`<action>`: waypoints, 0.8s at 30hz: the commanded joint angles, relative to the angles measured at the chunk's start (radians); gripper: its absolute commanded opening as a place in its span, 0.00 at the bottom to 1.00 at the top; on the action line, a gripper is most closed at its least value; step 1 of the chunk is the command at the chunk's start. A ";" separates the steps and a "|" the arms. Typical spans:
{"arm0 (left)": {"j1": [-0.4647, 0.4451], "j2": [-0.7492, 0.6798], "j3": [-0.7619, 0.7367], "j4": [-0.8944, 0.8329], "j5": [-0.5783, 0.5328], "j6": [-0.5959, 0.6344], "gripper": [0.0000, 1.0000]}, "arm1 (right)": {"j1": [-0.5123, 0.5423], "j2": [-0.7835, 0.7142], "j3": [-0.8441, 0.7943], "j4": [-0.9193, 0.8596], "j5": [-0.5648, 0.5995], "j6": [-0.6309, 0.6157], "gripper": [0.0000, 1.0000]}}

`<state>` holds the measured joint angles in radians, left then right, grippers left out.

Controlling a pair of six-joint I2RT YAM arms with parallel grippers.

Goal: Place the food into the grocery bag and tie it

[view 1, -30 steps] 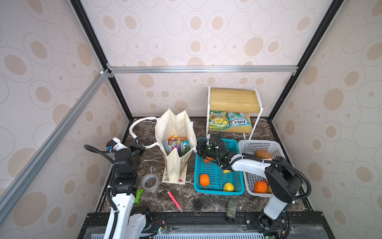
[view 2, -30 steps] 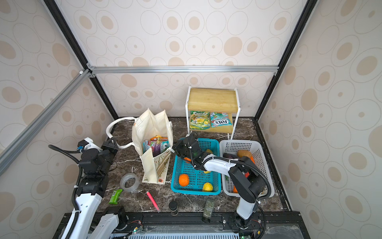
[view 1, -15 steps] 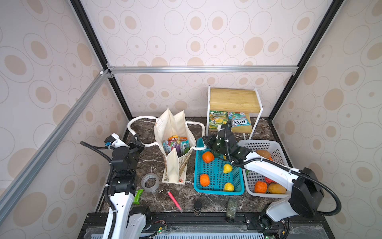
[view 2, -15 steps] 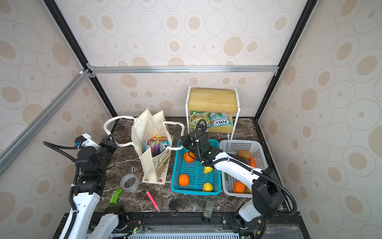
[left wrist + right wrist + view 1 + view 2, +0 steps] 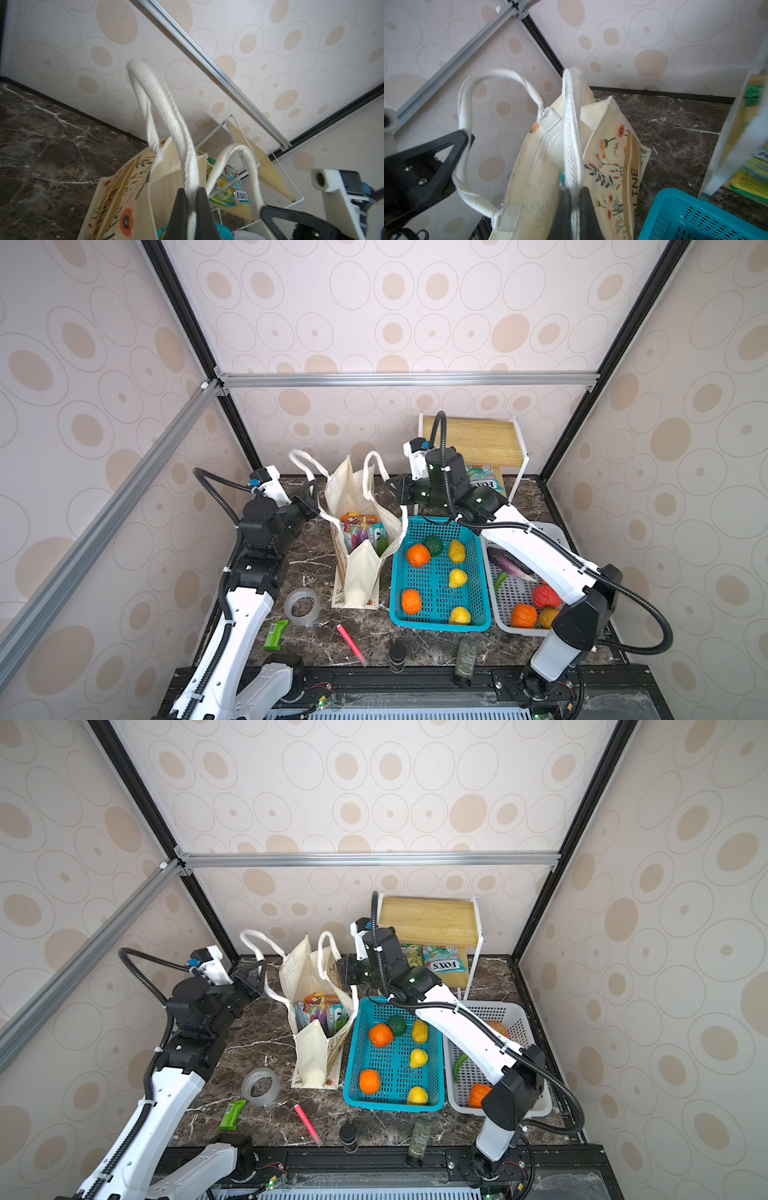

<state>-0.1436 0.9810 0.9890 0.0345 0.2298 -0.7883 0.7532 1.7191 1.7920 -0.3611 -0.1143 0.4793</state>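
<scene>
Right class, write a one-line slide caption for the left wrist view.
Left gripper shut on a white handle of the floral grocery bag.

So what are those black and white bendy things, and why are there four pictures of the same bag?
They are two robot arms, a left arm and a right arm. Two pictures look down from above; two come from cameras on the wrists, close up. On the dark table stand a cloth grocery bag holding candy packets, a turquoise basket of toy fruit, a white basket and a tape roll. The left jaws pinch one white handle; the right jaws pinch the other handle.
</scene>
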 commanded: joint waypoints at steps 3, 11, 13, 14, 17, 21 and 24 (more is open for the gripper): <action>-0.094 0.058 0.131 -0.054 0.010 0.104 0.01 | 0.075 0.064 0.018 0.005 -0.186 -0.152 0.00; -0.154 0.137 0.268 -0.251 -0.033 0.195 0.05 | 0.081 0.086 -0.055 0.192 -0.294 -0.118 0.00; -0.171 0.156 0.304 -0.316 -0.049 0.214 0.04 | 0.080 0.092 -0.063 0.247 -0.308 -0.099 0.00; -0.178 0.160 0.315 -0.338 -0.067 0.219 0.04 | 0.079 0.096 -0.063 0.274 -0.317 -0.091 0.00; -0.193 0.160 0.349 -0.386 -0.083 0.236 0.07 | 0.075 0.121 -0.063 0.356 -0.344 -0.050 0.00; -0.225 0.203 0.446 -0.480 -0.091 0.275 0.11 | 0.068 0.166 -0.055 0.441 -0.382 0.013 0.00; -0.239 0.225 0.490 -0.546 -0.120 0.301 0.21 | 0.067 0.191 -0.056 0.509 -0.390 0.052 0.00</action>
<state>-0.3672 1.1950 1.4170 -0.4164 0.1410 -0.5419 0.8200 1.8828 1.7374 0.0280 -0.4576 0.4717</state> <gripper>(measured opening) 0.190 0.061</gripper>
